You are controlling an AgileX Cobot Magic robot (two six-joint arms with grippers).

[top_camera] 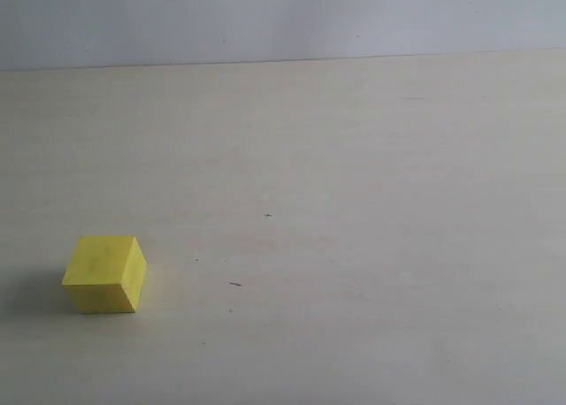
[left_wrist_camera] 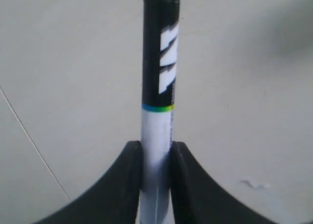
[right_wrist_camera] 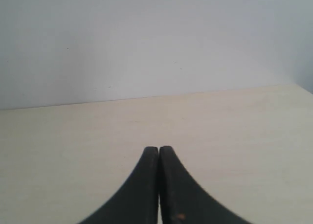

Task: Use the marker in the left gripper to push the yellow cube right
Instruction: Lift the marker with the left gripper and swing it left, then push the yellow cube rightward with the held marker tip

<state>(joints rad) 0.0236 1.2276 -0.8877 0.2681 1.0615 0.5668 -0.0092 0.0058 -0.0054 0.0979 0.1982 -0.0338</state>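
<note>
The yellow cube (top_camera: 104, 274) rests alone on the pale table at the lower left of the exterior view. Neither arm appears in that view. In the left wrist view my left gripper (left_wrist_camera: 156, 148) is shut on the marker (left_wrist_camera: 160, 72), clamping its white barrel. The black cap with white marks sticks out past the jaws over the table. The cube is out of the left wrist view. My right gripper (right_wrist_camera: 159, 149) is shut with nothing between its jaws, which touch each other, and it sits well above bare table.
The pale wooden table (top_camera: 371, 228) ends at a light wall (top_camera: 283, 16) behind. A few small dark specks (top_camera: 235, 284) lie right of the cube. A thin line (left_wrist_camera: 29, 141) crosses the surface in the left wrist view.
</note>
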